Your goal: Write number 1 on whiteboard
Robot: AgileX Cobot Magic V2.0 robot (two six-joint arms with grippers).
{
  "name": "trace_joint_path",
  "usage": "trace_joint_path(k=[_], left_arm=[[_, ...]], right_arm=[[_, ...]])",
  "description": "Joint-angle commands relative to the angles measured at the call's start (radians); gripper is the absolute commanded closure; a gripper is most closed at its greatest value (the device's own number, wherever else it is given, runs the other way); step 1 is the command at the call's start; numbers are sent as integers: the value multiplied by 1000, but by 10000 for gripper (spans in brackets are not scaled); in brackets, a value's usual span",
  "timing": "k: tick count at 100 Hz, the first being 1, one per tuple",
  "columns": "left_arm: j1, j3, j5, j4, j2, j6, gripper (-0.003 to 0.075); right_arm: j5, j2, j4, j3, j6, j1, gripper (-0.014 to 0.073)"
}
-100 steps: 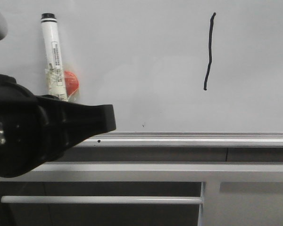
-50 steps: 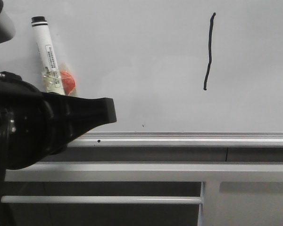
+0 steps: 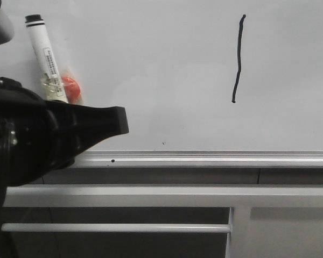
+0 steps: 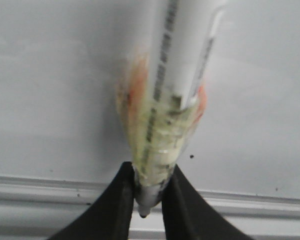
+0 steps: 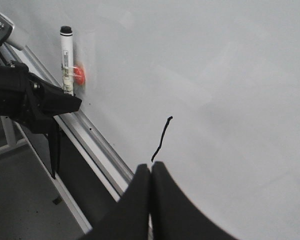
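Observation:
The number 1 (image 3: 238,59) is a thin wavy black stroke on the right part of the whiteboard (image 3: 161,80). It also shows in the right wrist view (image 5: 161,138). My left gripper (image 3: 105,124) is at the lower left, shut on a white marker pen (image 3: 42,54) with a black end and an orange lump (image 3: 71,87) taped to it. In the left wrist view the fingers (image 4: 115,205) clamp the pen's taped lower part (image 4: 160,140), its dark tip between them. My right gripper (image 5: 150,172) is shut and empty, away from the stroke, out of the front view.
An aluminium tray rail (image 3: 215,157) runs along the board's near edge, with a small black speck (image 3: 113,160) on it. White metal frame bars (image 3: 151,194) lie below the rail. The left arm (image 5: 20,97) shows at the left of the right wrist view.
My left gripper has carried the marker pen to the left and a little up along the board, and the pen leans more to the left. The stroke is unchanged.

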Motion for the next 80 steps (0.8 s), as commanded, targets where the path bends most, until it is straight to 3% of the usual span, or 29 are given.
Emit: trace_joint_path(k=[1, 9, 16, 80], left_arm=[[7, -22, 127, 43, -23, -4, 505], [7, -22, 124, 43, -23, -4, 382], [7, -22, 121, 43, -23, -4, 331], [-151, 54, 230, -33, -71, -2, 331]], right_arm=[[-84, 4, -3, -26, 0, -8, 646], [-84, 0, -3, -26, 0, -8, 646], [-84, -3, -3, -26, 0, -8, 646], [-82, -3, -3, -26, 0, -6, 646]])
